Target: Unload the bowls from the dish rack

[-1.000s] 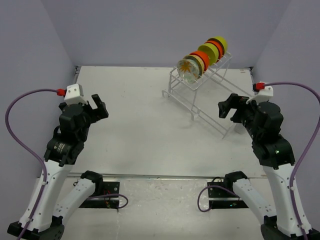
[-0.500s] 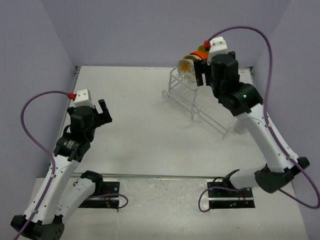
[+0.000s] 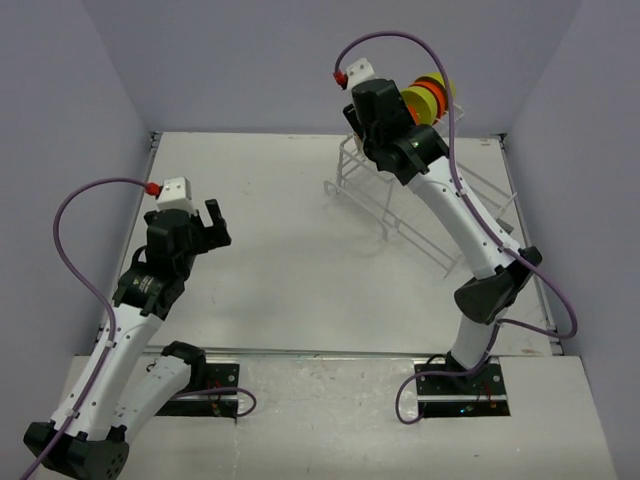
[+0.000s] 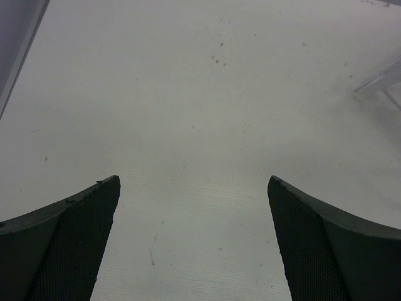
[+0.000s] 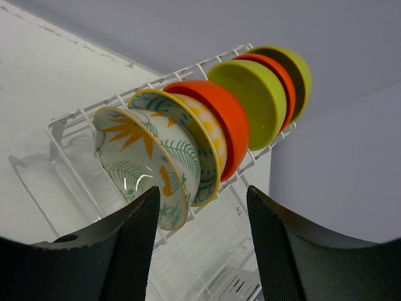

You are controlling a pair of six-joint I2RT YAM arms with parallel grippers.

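Because the bowls (image 5: pixel 238 106) stand on edge in the dish rack (image 5: pixel 207 276) at the surface's (image 4: pixel 200 94) far right, the right end effector (image 5: pixel 202 191), spread, faces the front patterned bowl (image 5: pixel 141 166); the left end effector (image 4: pixel 193 179) hovers spread, well apart.

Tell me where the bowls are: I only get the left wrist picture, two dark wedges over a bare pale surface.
Observer: The bowls stand on edge in the dish rack, at the far right of the table.
Operator: How many?
Observer: Six in a row; the front bowl has an orange flower and green leaves.
Operator: Is anything fetching them?
Observer: The right pincer is open, aimed at that front bowl, holding nothing.
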